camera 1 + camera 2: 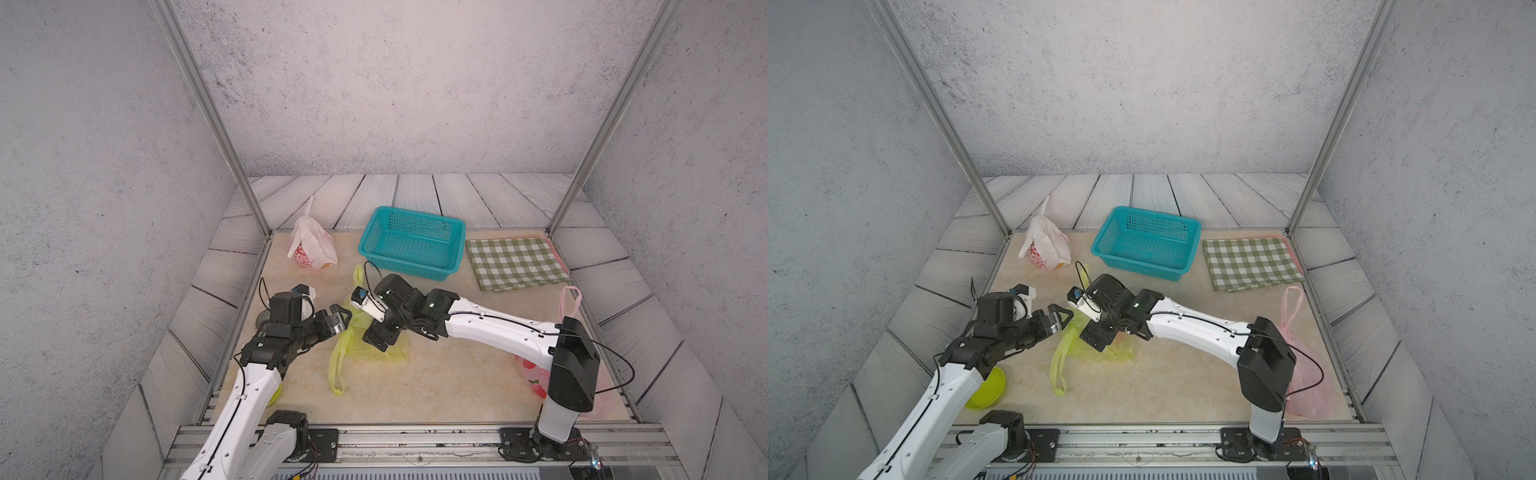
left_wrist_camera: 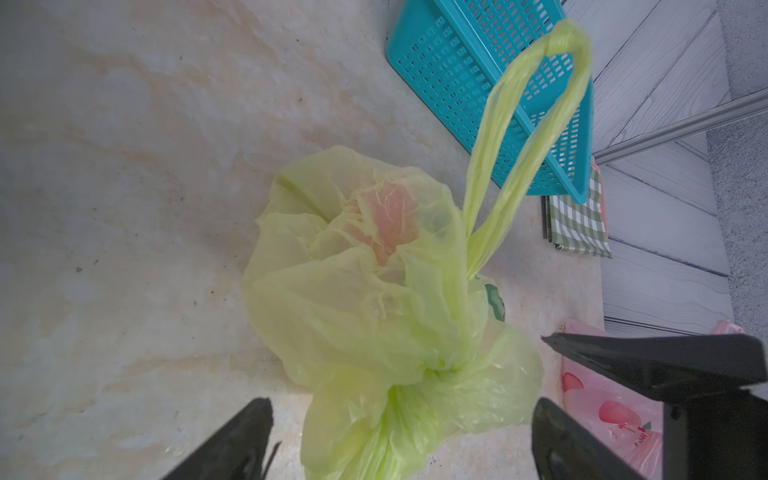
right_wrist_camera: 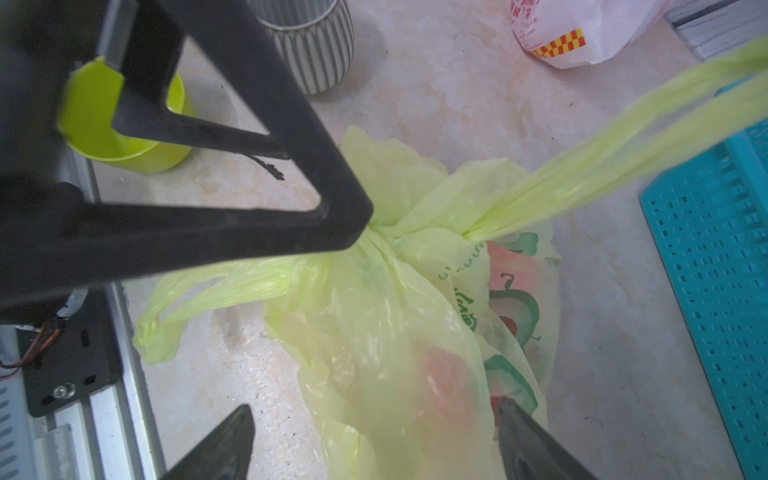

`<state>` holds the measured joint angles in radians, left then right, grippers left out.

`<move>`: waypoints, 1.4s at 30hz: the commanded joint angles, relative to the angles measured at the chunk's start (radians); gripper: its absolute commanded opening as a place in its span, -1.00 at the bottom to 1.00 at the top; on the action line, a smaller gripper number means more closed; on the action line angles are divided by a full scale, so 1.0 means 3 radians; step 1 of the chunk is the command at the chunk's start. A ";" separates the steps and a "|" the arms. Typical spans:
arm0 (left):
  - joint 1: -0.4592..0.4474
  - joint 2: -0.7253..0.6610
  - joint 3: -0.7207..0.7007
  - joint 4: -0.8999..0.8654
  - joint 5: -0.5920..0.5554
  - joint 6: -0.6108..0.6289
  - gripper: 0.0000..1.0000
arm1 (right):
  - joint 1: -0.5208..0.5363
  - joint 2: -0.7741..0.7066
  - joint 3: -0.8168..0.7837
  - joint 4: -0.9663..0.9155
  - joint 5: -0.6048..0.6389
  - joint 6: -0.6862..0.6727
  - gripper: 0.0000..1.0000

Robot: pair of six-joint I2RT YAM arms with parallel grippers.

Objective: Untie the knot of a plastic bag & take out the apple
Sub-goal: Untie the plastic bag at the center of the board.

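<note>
A thin yellow-green plastic bag (image 1: 353, 338) (image 1: 1069, 340) lies mid-table, its knot (image 2: 449, 365) (image 3: 386, 228) still tied, one handle loop standing up and one lying flat. The apple (image 2: 390, 216) (image 3: 449, 378) shows as a red blur through the plastic. My left gripper (image 1: 343, 313) (image 2: 403, 415) is open, with its jaws on either side of the bunched plastic just by the knot. My right gripper (image 1: 376, 338) (image 3: 374, 409) is open too. It hangs over the bag's body and straddles the part that holds the apple. The left gripper fingers are clear of the knot.
A teal basket (image 1: 411, 243) stands behind the bag. A white printed bag (image 1: 311, 245) is at the back left and a green checked cloth (image 1: 515, 262) at the back right. A pink bag (image 1: 1304, 386) lies by the right arm's base. A green bowl (image 1: 988, 386) and a striped cup (image 3: 311, 45) are near the left arm.
</note>
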<state>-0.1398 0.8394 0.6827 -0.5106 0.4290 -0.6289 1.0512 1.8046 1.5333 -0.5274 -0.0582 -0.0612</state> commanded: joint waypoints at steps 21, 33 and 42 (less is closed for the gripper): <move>0.0006 -0.0435 -0.0178 0.0056 0.0144 -0.0027 0.98 | 0.0093 0.0024 -0.0026 -0.0231 0.0313 -0.0031 -1.00; -0.0222 -0.0318 0.0281 0.0068 0.0748 0.0475 0.74 | 0.0091 -0.1105 -0.0793 -0.0472 0.0454 0.0397 -1.00; -0.1024 -0.0511 0.0377 0.0055 0.0641 0.0854 0.68 | 0.0081 -0.1656 -0.1141 -0.0874 0.0268 0.0434 -1.00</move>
<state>-0.4053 0.6888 0.7525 -0.4911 0.6216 -0.4431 1.0733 1.3594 1.2255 -0.7330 0.0467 0.0612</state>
